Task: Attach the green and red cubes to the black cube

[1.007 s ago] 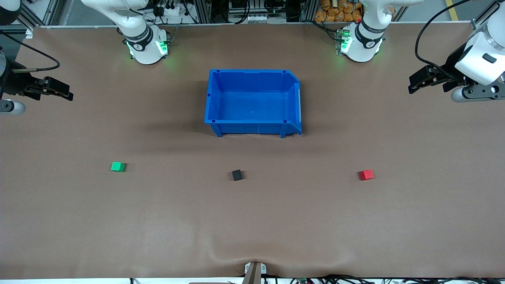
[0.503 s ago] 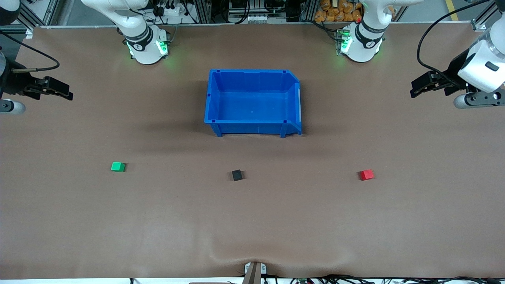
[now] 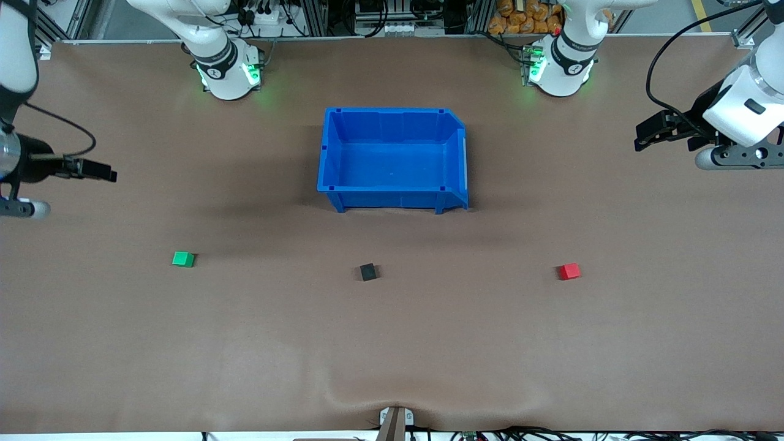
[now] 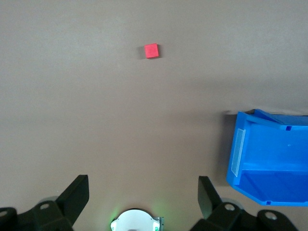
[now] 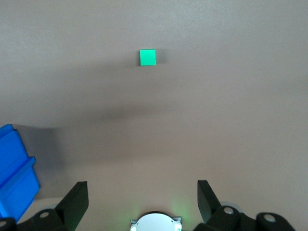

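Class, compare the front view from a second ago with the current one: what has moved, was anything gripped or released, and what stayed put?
The right gripper shifted nearer the front camera, toward the green cube. The left gripper barely moved, over the left arm's end of the table. Both are open and empty; nothing was gripped or released. The green cube, black cube, red cube and blue bin stayed put, cubes apart.

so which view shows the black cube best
The front view: the black cube sits in plain sight on the table, between the green cube and red cube. Neither wrist view shows it.
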Robot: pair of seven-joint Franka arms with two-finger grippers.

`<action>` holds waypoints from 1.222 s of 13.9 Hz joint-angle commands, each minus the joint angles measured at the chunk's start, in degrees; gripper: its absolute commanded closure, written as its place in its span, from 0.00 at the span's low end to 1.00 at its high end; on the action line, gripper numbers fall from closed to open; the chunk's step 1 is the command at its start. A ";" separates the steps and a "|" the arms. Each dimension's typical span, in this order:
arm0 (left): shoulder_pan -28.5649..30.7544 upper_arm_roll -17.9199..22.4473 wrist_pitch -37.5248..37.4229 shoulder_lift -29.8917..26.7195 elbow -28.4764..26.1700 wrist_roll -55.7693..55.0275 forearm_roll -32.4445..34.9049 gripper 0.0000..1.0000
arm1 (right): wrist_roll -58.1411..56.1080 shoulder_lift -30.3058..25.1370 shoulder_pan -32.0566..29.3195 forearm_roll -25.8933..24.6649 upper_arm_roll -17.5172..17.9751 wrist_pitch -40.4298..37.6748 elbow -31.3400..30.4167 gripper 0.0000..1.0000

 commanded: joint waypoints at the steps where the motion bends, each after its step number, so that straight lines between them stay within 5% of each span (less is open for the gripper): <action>1: 0.35 -0.28 -1.62 -0.51 0.80 -0.06 -0.21 0.00 | 0.37 2.38 -0.92 -1.06 0.72 1.47 1.74 0.00; 10: -0.01 -0.54 -1.63 0.11 0.28 0.11 1.72 0.00 | -3.22 15.03 -4.00 -1.15 0.81 16.41 -0.72 0.00; 17: 0.08 -1.07 -1.72 0.10 0.19 -0.32 1.37 0.00 | -0.88 16.53 -1.99 -1.15 0.81 38.46 -14.42 0.00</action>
